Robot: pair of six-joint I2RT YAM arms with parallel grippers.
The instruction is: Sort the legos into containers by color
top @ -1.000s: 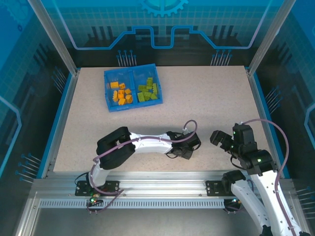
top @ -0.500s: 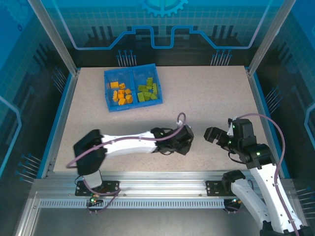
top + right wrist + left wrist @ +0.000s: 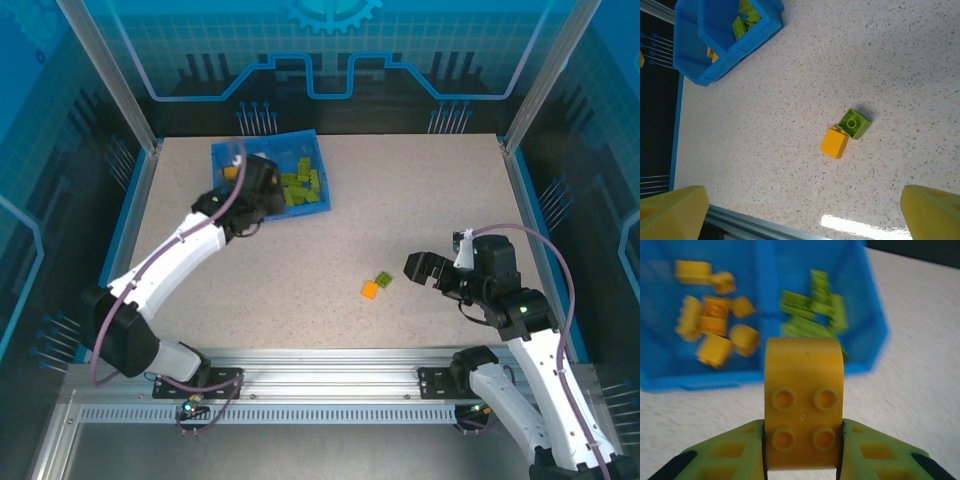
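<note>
Lego [image 3: 803, 405], orange with four studs, clenched by left gripper [image 3: 802, 442]; right gripper [image 3: 800, 212] released.

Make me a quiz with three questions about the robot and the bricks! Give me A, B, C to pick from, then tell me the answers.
1. Where do the loose orange brick and the loose green brick lie?
A) in the right jaws
B) on the table
C) in the left jaws

2. What colour is the held brick in the left jaws?
A) green
B) blue
C) orange

3. How do the right jaws stand?
A) wide open
B) shut on a brick
C) shut on nothing

Answers:
1 B, both sit side by side on the speckled top.
2 C, the left wrist view shows it orange.
3 A, they stand far apart with nothing between.
</note>
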